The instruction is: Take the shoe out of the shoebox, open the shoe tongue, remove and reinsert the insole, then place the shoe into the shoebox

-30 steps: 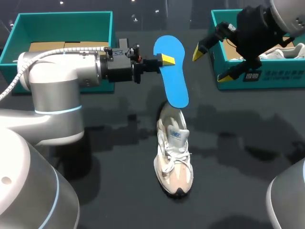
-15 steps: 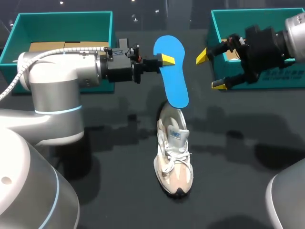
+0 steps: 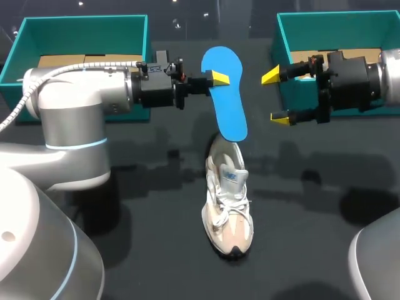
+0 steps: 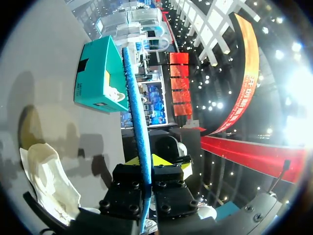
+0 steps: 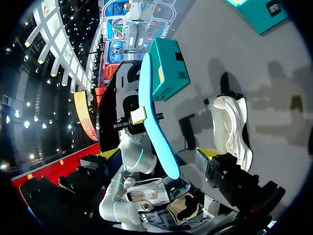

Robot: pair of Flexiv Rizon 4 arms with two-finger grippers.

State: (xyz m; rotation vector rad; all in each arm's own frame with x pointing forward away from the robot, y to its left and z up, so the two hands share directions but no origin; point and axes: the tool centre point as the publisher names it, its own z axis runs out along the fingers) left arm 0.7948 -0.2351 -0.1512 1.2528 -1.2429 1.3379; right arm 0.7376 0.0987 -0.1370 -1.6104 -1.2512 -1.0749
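A blue insole (image 3: 225, 94) is held roughly level, high over the table, with my left gripper (image 3: 219, 77) shut on its left long edge, toward the far end. The left wrist view shows the insole (image 4: 137, 112) edge-on between the closed yellow tips of that gripper (image 4: 149, 161). In the head view its near end reaches the heel of the beige and white shoe (image 3: 228, 200), which stands on the dark table. My right gripper (image 3: 275, 97) is open to the right of the insole, pointing at it and apart from it. In the right wrist view the insole (image 5: 151, 122) is ahead of the open right gripper (image 5: 157, 153), with the shoe (image 5: 232, 127) beside it.
A teal shoebox (image 3: 84, 25) with brown cardboard inside sits at the back left, behind my left arm. A second teal shoebox (image 3: 325, 19) sits at the back right, partly hidden by my right arm.
My right arm has swung down from over the right shoebox and turned, so its open gripper now points left at the insole. The left arm, insole and shoe have not moved.
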